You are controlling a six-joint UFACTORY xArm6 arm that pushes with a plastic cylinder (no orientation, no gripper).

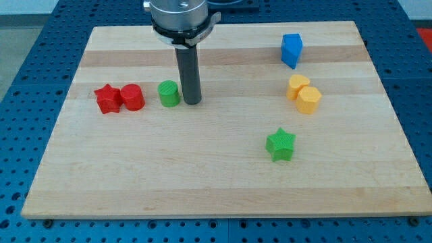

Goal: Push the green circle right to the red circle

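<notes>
The green circle stands on the wooden board at the view's left of centre. The red circle is a short gap to its left, and touches a red star on its own left. My tip is at the end of the dark rod, just to the right of the green circle, touching it or nearly so.
A blue block sits at the view's upper right. Two yellow blocks touch each other below it. A green star lies right of centre, lower down.
</notes>
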